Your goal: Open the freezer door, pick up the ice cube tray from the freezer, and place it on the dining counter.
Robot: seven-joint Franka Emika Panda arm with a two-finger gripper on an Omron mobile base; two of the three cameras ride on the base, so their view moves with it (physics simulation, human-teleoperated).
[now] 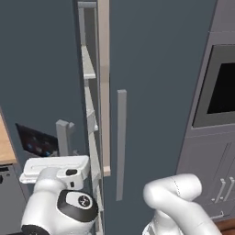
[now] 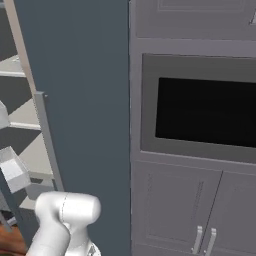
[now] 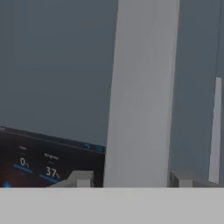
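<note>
So the freezer door (image 1: 41,92) is cracked open a bit, and that's about all that's done so far. My pincer (image 3: 131,181) is sitting right at the door's grey bar handle (image 3: 142,92), one fingertip (image 3: 81,178) on each side of the bar with a sliver of space either side, so spread around it and not really pinching it as far as I can tell. The black display with blue lights (image 3: 39,162) is just off to one side of the pincer, on the same panel. Past the door's edge I can see the white door bins (image 1: 89,114) and some pale shelves of the freezer (image 2: 22,120). Can't make out the ice cube tray anywhere yet. Still to do, I reckon: swing the door wider, grab the tray, carry it to the dining bench.
</note>
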